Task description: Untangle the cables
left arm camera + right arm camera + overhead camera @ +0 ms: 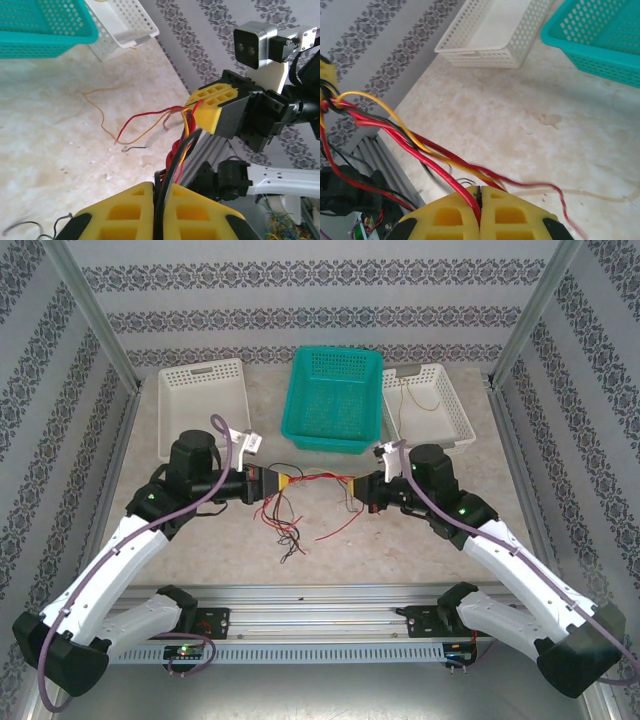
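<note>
The cables (320, 477), thin red, yellow and black wires, run in a twisted bundle between my two grippers above the table's middle. Loose ends (290, 525) hang down onto the table below them. My left gripper (288, 480) is shut on the bundle; in the left wrist view a black wire (172, 165) with red and yellow strands passes between its yellow fingers (125, 210). My right gripper (357, 483) is shut on the other end; in the right wrist view a red wire (420, 155) enters its closed jaws (480, 192).
A teal basket (330, 445) stands at the back centre between two white baskets, one left (165, 415) and one right (460, 425); the right one holds a yellow wire (415, 400). A loose yellow wire (100, 117) hangs from the bundle. Patterned walls enclose the sides.
</note>
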You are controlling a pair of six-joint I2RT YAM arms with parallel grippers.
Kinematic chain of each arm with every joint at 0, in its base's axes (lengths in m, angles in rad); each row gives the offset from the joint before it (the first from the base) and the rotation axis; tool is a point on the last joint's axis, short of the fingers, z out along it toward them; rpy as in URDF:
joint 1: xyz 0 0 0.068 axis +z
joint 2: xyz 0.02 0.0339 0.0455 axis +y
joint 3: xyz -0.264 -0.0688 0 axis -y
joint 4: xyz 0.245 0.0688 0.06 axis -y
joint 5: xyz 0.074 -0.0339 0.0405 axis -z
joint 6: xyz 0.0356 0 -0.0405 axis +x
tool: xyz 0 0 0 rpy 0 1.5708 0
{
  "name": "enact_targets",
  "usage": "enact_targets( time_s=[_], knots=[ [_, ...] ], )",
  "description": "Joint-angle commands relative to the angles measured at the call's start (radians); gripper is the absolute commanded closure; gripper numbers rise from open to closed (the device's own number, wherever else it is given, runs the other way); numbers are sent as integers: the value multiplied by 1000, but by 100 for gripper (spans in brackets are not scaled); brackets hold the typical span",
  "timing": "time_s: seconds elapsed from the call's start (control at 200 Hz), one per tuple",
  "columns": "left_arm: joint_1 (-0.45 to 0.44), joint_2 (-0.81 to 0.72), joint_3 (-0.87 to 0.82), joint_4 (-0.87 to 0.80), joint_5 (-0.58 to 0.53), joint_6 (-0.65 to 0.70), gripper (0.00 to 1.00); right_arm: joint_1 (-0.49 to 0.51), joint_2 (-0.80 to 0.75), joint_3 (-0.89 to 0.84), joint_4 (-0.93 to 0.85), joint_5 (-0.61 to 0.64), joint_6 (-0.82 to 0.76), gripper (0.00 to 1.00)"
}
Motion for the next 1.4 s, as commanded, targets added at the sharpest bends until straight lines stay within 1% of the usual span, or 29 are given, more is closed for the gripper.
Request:
enact_targets(
  time_s=[0.0, 0.04, 0.155, 0.195, 0.25, 0.325, 0.395, 0.425, 0.455, 0.49, 0.535, 0.585, 0.645, 0.719, 0.809, 0.964, 1.104, 1.239, 1.339, 1.394],
  knots=[
    [65, -65, 51, -173, -76, 82, 82, -110, -22, 3, -179, 186, 21, 100],
    [66, -71, 41, -164, -73, 76, 78, -120, -30, 2, -179, 185, 25, 100],
    [73, -75, 23, -168, -74, 83, 75, -146, -50, 17, -211, 207, 14, 100],
    [76, -78, 18, -177, -80, 89, 75, -160, -54, 25, -225, 216, 8, 100],
    [77, -87, 7, -181, -87, 91, 79, -190, -65, 30, -237, 221, 14, 100],
    [80, -92, -14, -172, -82, 89, 87, -210, -74, 26, -207, 142, 19, 100],
    [79, -91, -38, -147, -64, 72, 87, -204, -80, 18, -161, 49, 35, 100],
    [80, -89, -53, -128, -49, 57, 83, -197, -85, 13, -137, 10, 40, 100],
    [79, -86, -69, -105, -22, 42, 77, -187, -91, 9, -126, -2, 45, 100],
    [79, -79, -92, -68, 7, 13, 68, -174, -95, 9, -122, -3, 46, 100],
    [77, -72, -123, -7, 43, -28, 53, -162, -99, 12, -113, -22, 37, 100],
    [75, -64, -160, 71, 83, -68, 42, -149, -105, 7, -92, -51, 34, 100],
    [69, -53, -193, 144, 88, -112, 33, -135, -112, 2, -64, -99, 37, 100],
    [50, -29, -210, 207, 86, -134, 27, -105, -122, -3, -32, -139, 42, 100],
    [17, 10, -211, 243, 73, -132, 27, -62, -123, 6, -25, -153, 32, 100],
    [-23, 64, -211, 251, 43, -112, 28, -17, -118, 20, -24, -150, 34, 100],
    [-61, 86, -229, 270, 20, -107, 30, 6, -124, 23, -3, -149, 54, 100],
    [-98, 105, -238, 286, -7, -103, 32, 28, -124, 26, 29, -175, 73, 100],
    [-105, 116, -235, 303, -20, -111, 31, 49, -116, 27, 40, -186, 73, 100],
    [-106, 118, -227, 309, -28, -115, 28, 63, -108, 29, 41, -194, 67, 100]
  ],
)
